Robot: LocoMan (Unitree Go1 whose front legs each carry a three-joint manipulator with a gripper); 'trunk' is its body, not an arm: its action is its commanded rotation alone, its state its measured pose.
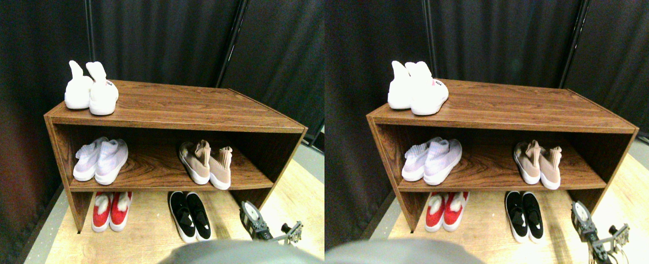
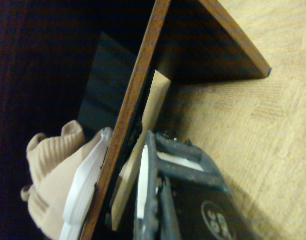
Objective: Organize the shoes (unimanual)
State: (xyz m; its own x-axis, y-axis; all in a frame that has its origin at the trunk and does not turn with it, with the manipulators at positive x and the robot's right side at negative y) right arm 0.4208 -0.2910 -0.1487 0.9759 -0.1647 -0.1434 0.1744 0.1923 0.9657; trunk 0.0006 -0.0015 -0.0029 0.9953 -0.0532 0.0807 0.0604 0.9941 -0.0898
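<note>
You get almost no readable text here: the white knit sock-shoe on the right of the top pair (image 1: 103,93) carries a small red tag near its collar, lettering too tiny to make out; nothing legible on the brown wooden shoe rack (image 1: 192,107) or other pairs

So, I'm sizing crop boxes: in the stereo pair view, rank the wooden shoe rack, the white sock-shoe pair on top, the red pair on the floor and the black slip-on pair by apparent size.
1. Wooden shoe rack.
2. White sock-shoe pair.
3. Black slip-on pair and red pair: too alike to rank; the rack's shelf hides the red pair's heels.
</note>
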